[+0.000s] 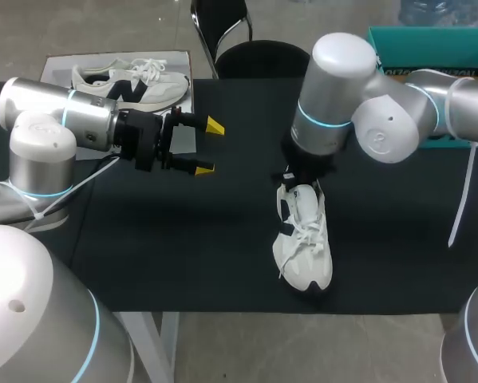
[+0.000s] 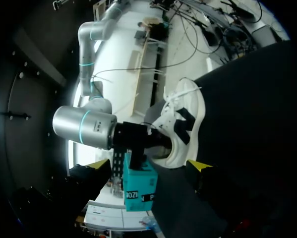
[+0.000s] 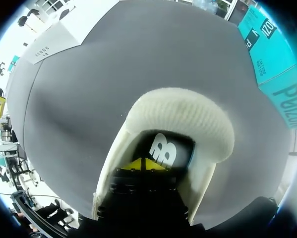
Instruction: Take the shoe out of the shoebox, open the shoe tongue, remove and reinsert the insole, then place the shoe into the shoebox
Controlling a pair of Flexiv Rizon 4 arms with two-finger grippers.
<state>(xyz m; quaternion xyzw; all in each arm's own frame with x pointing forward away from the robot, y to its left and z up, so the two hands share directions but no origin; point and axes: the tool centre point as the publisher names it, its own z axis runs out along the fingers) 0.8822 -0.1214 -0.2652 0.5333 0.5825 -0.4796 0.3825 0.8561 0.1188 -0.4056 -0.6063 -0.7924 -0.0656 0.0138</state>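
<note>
Our right gripper [image 3: 143, 163] sits in the shoe [image 1: 304, 239], our left gripper [image 1: 210, 148] is spread over the table [image 1: 143, 239].
Head view: the shoe lies toe toward the near edge, with bare cloth between it and the left gripper. Our right arm [image 1: 342, 88] hides its gripper, and the teal shoebox [image 1: 390, 41] is cut off at the far right. Left wrist view: the shoe lies ahead and the box print is partly hidden. Right wrist view: the yellow tips are pressed together above the logo-marked insole [image 3: 168, 148].

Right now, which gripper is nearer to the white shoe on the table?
Right. The right gripper is down in the heel opening of the white shoe. The left gripper, fingers open, hangs well apart from it, toward the left arm's side.
</note>
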